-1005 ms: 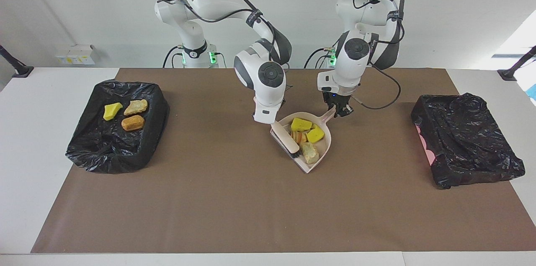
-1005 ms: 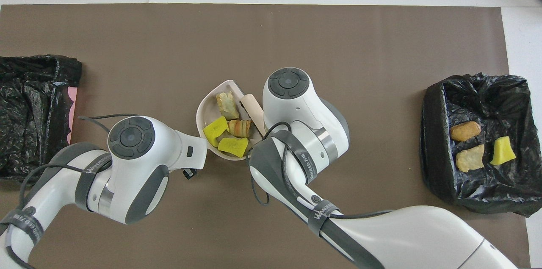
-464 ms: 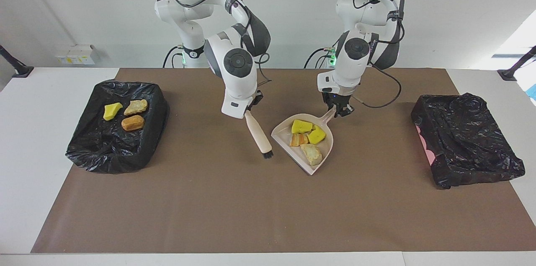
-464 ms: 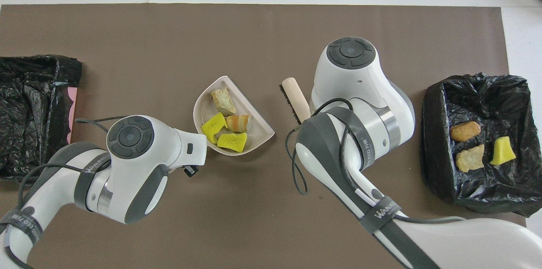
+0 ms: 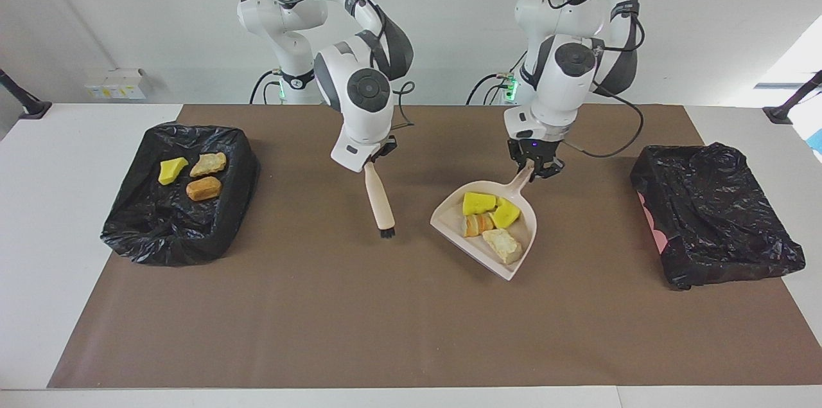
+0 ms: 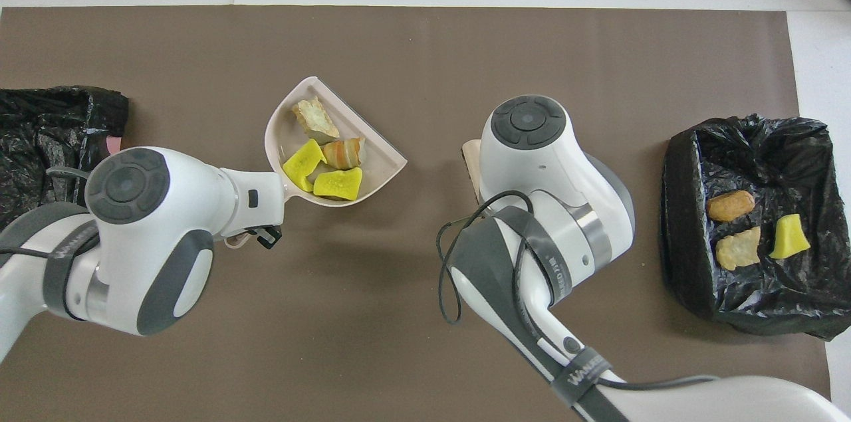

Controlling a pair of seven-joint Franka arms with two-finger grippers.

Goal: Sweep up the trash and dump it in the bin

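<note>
Facing view: left gripper point(image 5: 535, 167) clamped on the handle of the beige dustpan point(image 5: 514, 260), lifted over the brown mat point(image 5: 385, 318) at mid-counter, pan tilted with its open lip down toward the camera. Inside the pan, four pieces of trash point(image 5: 489, 221): two yellow wedges nearest the handle, a striped golden pastry piece beside them, a pale bread piece closest to the lip. Right gripper point(image 5: 372, 160) closed around the handle of the beige brush point(image 5: 379, 199), bristles pointing down just above the mat, beside the pan and apart from it. Overhead view: same pan point(image 6: 385, 166) with the same trash point(image 6: 326, 159), brush mostly hidden under the right arm's wrist.

Farther out, a black-lined bin point(image 5: 135, 234) at the right arm's end of the counter, holding three more pieces: one yellow wedge point(image 5: 171, 170), one pale pastry point(image 5: 209, 164), one golden-brown roll point(image 5: 203, 189). At the left arm's end, a second black-lined bin point(image 5: 719, 215), a patch of pink showing at its side.
</note>
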